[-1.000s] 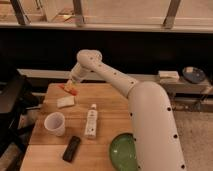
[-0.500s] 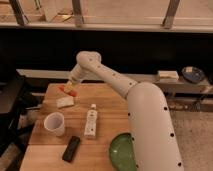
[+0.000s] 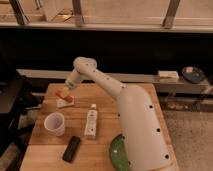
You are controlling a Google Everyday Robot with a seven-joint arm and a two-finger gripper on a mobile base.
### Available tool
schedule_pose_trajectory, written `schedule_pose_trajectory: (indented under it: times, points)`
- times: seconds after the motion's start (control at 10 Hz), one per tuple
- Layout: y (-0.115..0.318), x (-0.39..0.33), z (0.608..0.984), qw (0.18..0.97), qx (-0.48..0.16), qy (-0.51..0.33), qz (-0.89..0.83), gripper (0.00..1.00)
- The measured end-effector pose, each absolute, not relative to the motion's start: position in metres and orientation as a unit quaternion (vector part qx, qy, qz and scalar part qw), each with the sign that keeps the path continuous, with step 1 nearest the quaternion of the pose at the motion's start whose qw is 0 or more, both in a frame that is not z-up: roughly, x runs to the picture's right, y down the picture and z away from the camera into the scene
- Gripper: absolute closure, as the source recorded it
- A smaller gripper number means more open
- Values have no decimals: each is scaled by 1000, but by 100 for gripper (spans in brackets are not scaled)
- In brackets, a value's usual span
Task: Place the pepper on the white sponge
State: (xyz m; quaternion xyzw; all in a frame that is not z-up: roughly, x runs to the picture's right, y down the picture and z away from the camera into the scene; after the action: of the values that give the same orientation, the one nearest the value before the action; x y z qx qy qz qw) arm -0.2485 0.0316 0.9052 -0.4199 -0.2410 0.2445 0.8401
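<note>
The orange-red pepper (image 3: 63, 93) lies on top of the off-white sponge (image 3: 65, 102) at the far left of the wooden table (image 3: 105, 97). My gripper (image 3: 68, 87) hangs just above the pepper's right end, at the tip of the white arm that reaches in from the lower right. Whether it still touches the pepper cannot be told.
A white cup (image 3: 54, 123) stands in front of the sponge. A white tube (image 3: 91, 120) lies mid-table, a black device (image 3: 71, 148) near the front edge, and a green bowl (image 3: 119, 153) sits at the front right, partly behind my arm. A dark chair stands to the left.
The arm and gripper have moved lower; the pepper, held above the sponge before, now lies on it.
</note>
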Motion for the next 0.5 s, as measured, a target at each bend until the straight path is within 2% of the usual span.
schedule_pose_trajectory:
  times: [0.1,0.5]
  points:
    - [36,-249,911,838,-426,-237,247,69]
    - [39,-239,922,834,-434,-221,260,31]
